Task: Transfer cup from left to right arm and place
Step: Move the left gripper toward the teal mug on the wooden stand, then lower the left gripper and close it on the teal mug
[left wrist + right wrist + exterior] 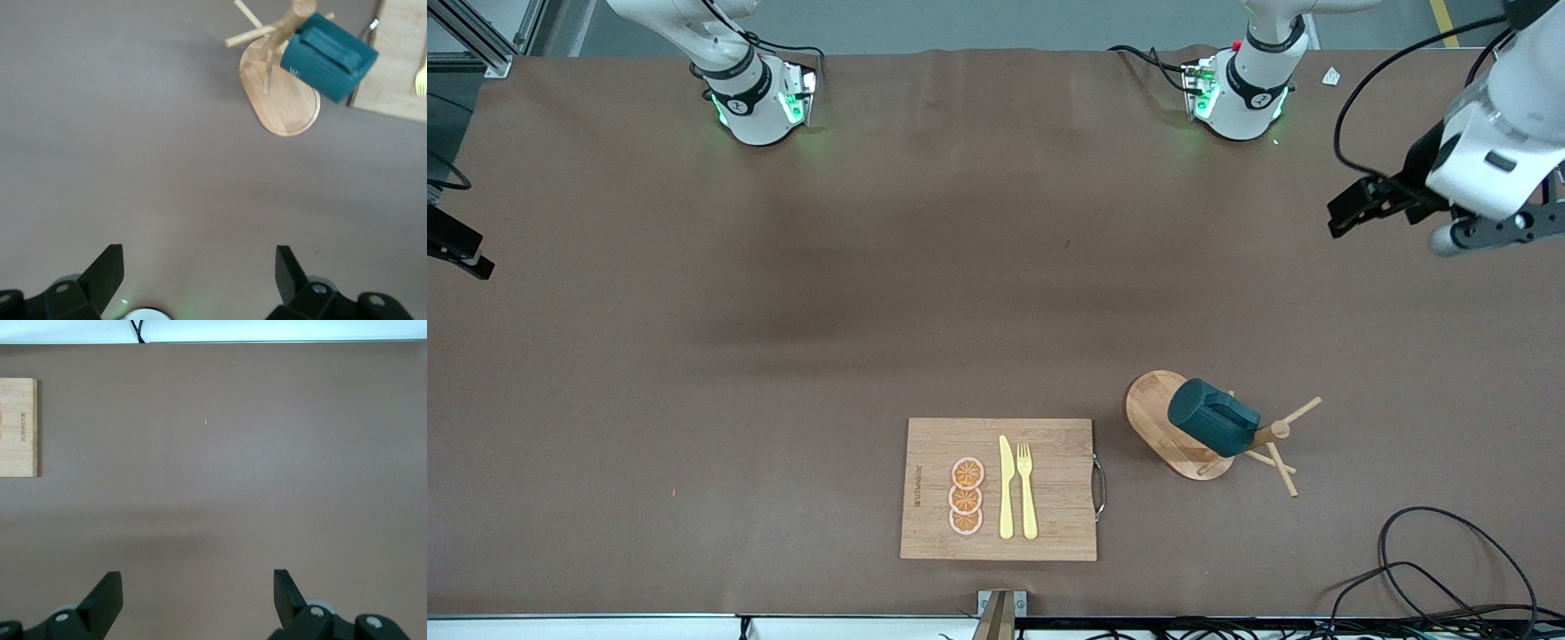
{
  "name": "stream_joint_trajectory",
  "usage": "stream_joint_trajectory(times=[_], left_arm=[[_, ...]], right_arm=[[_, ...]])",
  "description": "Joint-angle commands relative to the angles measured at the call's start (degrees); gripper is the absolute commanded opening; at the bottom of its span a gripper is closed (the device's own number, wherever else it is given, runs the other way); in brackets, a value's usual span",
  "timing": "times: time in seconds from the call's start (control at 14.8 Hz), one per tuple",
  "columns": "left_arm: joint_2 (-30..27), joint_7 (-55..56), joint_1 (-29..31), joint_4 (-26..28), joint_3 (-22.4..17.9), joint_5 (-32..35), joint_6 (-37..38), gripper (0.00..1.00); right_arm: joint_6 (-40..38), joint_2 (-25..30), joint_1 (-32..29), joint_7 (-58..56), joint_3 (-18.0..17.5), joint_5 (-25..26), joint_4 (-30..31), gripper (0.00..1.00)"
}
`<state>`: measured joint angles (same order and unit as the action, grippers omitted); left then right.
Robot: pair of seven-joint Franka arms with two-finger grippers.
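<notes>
The cup [1214, 416] hangs tilted on a wooden mug tree [1176, 427], beside the cutting board [999, 490] toward the left arm's end of the bench [783, 356]. The left gripper [199, 279] hovers over bare bench, fingers spread, holding nothing. The right gripper [197, 600] likewise has its fingers spread over bare bench.
</notes>
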<state>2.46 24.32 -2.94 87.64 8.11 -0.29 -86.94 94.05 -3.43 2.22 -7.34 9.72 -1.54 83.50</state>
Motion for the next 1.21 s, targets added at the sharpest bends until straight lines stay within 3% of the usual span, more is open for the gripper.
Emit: stream_joint_trajectory(times=[0.0,0.67,1.15], left_arm=[[4.22,6.25,-0.14,-3.53,0.94,0.11,-3.82,1.0],[20.56,33.13,-0.4,-3.26,1.03,-10.52,-25.9,1.0],[24.87,41.23,-1.01,-3.44,2.34,-14.65,-33.02,1.0]], right_arm=[[-0.27,-0.52,-0.46,0.75,-0.4,0.48,-1.14,1.0],[-0.36,-0.61,-0.63,0.05,-0.4,0.49,-1.23,1.0],[-0.45,-0.61,-0.72,-0.04,-0.4,0.4,-1.23,1.0]])
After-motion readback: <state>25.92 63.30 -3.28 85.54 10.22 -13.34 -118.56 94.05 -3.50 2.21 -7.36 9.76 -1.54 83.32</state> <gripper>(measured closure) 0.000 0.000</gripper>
